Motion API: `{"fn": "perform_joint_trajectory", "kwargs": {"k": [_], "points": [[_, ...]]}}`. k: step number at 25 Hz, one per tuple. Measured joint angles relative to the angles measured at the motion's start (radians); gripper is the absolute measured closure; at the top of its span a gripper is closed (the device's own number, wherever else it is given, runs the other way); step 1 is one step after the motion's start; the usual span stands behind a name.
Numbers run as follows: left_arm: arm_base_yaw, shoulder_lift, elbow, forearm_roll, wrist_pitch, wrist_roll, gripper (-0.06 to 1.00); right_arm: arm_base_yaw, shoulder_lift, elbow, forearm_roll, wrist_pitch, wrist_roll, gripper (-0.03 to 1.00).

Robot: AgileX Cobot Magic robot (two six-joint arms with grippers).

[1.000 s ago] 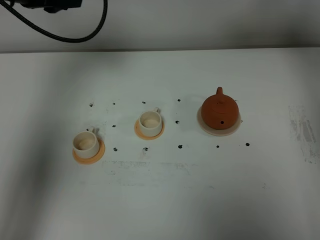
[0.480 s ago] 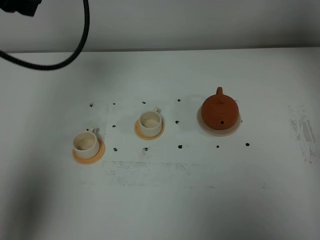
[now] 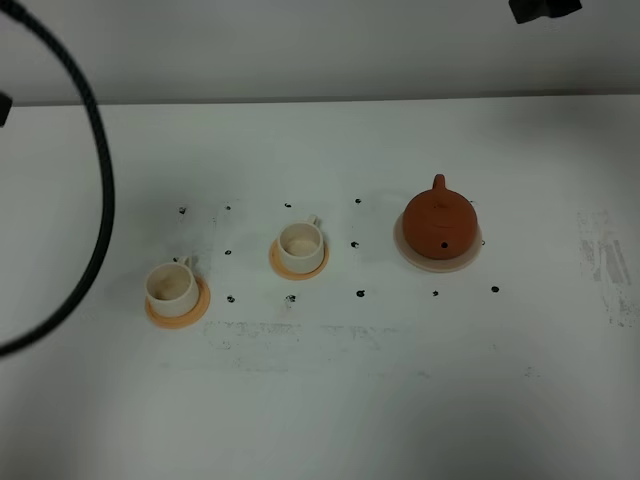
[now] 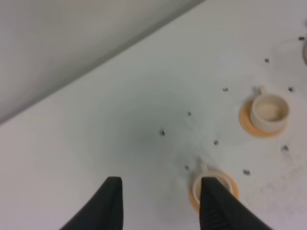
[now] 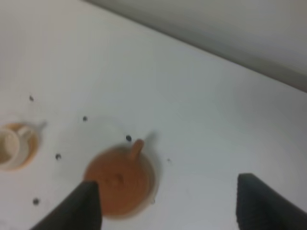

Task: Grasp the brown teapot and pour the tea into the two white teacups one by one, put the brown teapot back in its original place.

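Observation:
The brown teapot (image 3: 438, 222) sits lid-on upon its pale beige coaster (image 3: 408, 252) at the right of the table. The two white teacups stand on orange saucers, one at the left (image 3: 171, 285) and one in the middle (image 3: 300, 243); their insides look pale. No tea shows. High above the table, my left gripper (image 4: 160, 203) is open and holds nothing, with one teacup (image 4: 217, 184) by a fingertip and the other (image 4: 269, 109) farther off. My right gripper (image 5: 172, 203) hangs wide open above the teapot (image 5: 120, 179), holding nothing.
A thick black cable (image 3: 95, 200) loops over the left of the white table (image 3: 330, 400). A dark part of the right arm (image 3: 545, 8) shows at the top right corner. Small black dots mark the tabletop around the cups and teapot.
The black cable has swung from the top left down across the left side. A dark piece of the right arm has come in at the top right. Teapot and cups have not moved.

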Motion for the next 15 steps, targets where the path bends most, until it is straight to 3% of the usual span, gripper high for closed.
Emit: {"fn": "perform_joint_trajectory", "kwargs": {"k": [9,12,15], "points": [[0.000,-0.548,0.433,0.042,-0.045,-0.181,0.60,0.055,-0.006,0.127,-0.074,0.000,0.017,0.40],[0.000,-0.685,0.527,0.042,-0.010,-0.225,0.60,0.055,-0.006,0.156,-0.078,-0.003,0.019,0.40],[0.000,-0.790,0.593,0.042,0.050,-0.242,0.60,0.055,-0.006,0.180,-0.079,-0.063,0.019,0.40]]}}
